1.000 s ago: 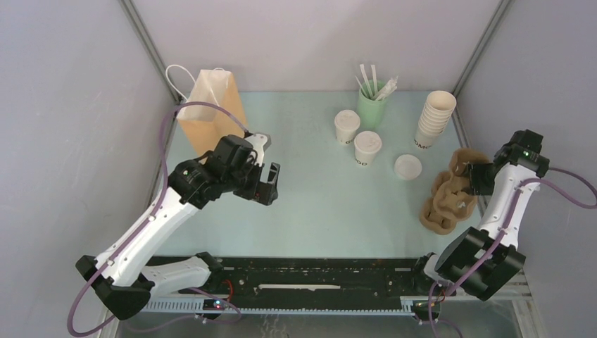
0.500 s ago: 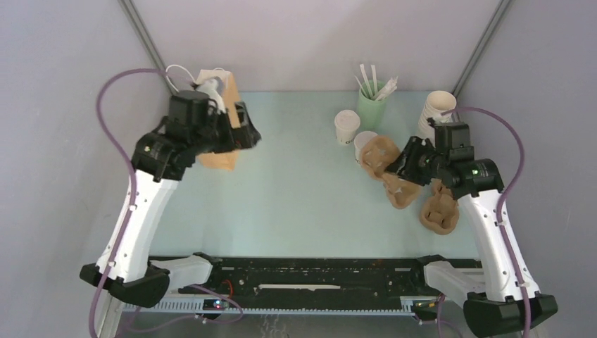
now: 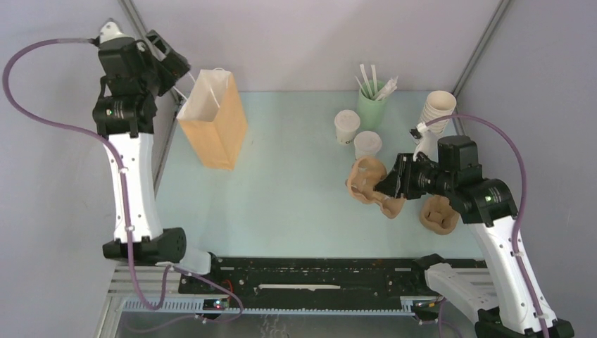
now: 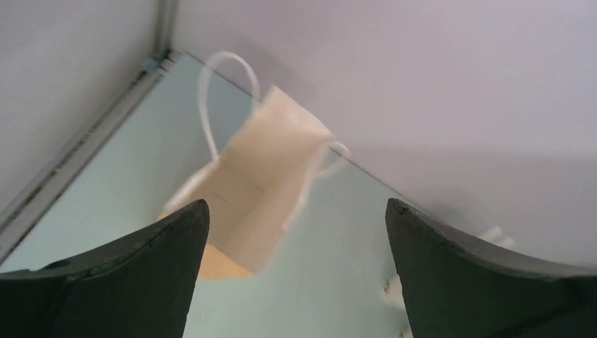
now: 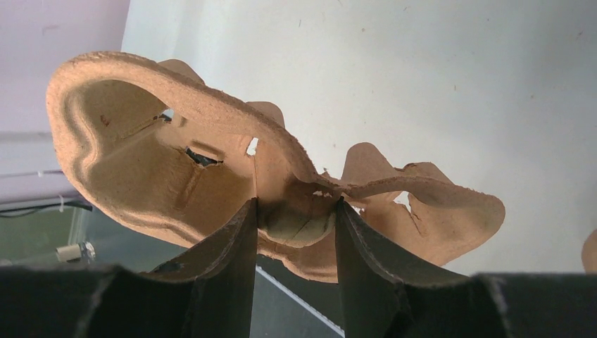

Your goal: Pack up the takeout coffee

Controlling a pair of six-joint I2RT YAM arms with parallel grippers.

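Top external: two lidded cups [image 3: 346, 127] stand at one o'clock, one's base hidden behind the pulp carrier [image 3: 362, 179] the right gripper [image 3: 387, 189] pinches. Left wrist: left gripper [image 4: 296, 211] spread wide above a blurred paper bag [image 4: 253, 190]. Right wrist: fingers [image 5: 225, 267] hide the carrier's underside.

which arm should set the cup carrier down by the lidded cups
Right. The right pincer grips the brown moulded-pulp cup carrier right beside the two lidded cream paper cups. The left pincer hangs open and empty above the brown paper bag, far on the other side.
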